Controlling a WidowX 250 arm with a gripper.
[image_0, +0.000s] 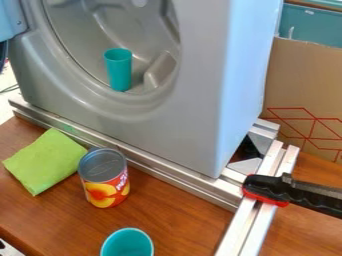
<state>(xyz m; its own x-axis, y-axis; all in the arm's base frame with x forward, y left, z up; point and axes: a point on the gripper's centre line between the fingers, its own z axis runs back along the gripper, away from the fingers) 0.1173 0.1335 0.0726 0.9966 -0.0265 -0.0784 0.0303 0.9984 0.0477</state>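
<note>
"Fingers of the gripper: wide, narrow, or closed on something?"

"I can't tell, so I won't guess."

"Where's the cup?"

"The cup stands upright inside the washer, upper left of the frame, mouth up. It looks like thin plastic: light, fairly stiff, easy to tip."

"Where would you take it?"

"By the upper wall, just below the rim, with a mild squeeze. Too much might flex it, and the smooth side could slip. The curved drum leaves little room low down."

"And the other cup?"

"Bottom edge, left of centre, also mouth up. Same feel, I'd say; pinch one side of the rim."

"The can?"

"Left of centre, upright on the table, between the cloth and the rail. Rigid, and heavy if full. Grip it squarely around the middle; the label may be slick."

"The cloth?"

"Flat at left, just beside the can. Soft, nearly weightless, hard to break. Pinch a corner or a raised fold, and expect it to droop."

"And that black handle with red at lower right?"

"Looks like a clamp across the rails. Stiff and probably fixed."
</note>
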